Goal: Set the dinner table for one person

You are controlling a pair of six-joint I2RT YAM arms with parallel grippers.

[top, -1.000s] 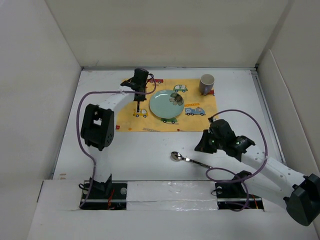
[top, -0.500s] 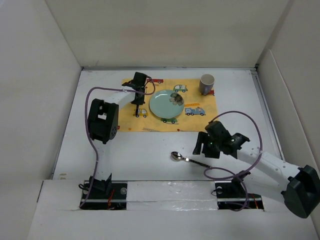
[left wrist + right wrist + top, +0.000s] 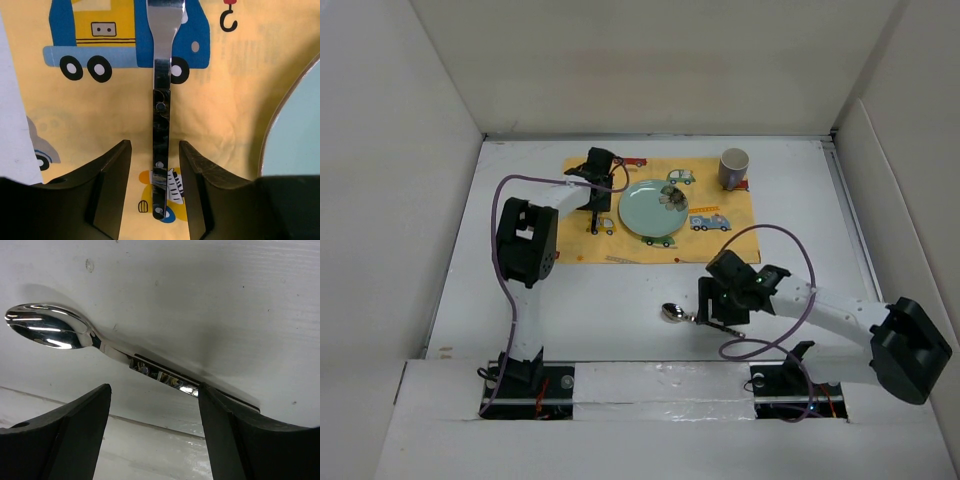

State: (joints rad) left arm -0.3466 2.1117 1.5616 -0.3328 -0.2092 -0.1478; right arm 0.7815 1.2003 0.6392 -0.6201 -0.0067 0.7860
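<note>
On the white dinner table (image 3: pixel 480 290) lies a yellow placemat (image 3: pixel 720 240) printed with vehicles. It carries a pale green plate (image 3: pixel 645 215) and a grey mug (image 3: pixel 733 168). My left gripper (image 3: pixel 595 196) (image 3: pixel 154 146) is open over the mat, left of the plate. A black-handled piece of cutlery (image 3: pixel 161 125) lies flat between its jaws with a gap on each side. A shiny spoon (image 3: pixel 673 313) (image 3: pixel 47 330) rests on the bare table near the front. My right gripper (image 3: pixel 706 308) (image 3: pixel 154 390) is open just over the spoon's handle (image 3: pixel 165 376), holding nothing.
White panels wall the table on the left, back and right. A dark grey-brown flower is printed on the plate's right side. The plate's rim (image 3: pixel 280 120) is close to the right of my left gripper. Purple cables loop from both arms.
My left gripper has opened and let go of the black-handled cutlery on the mat. My right arm has swung left and down to the spoon's handle, its jaws spread wide.
</note>
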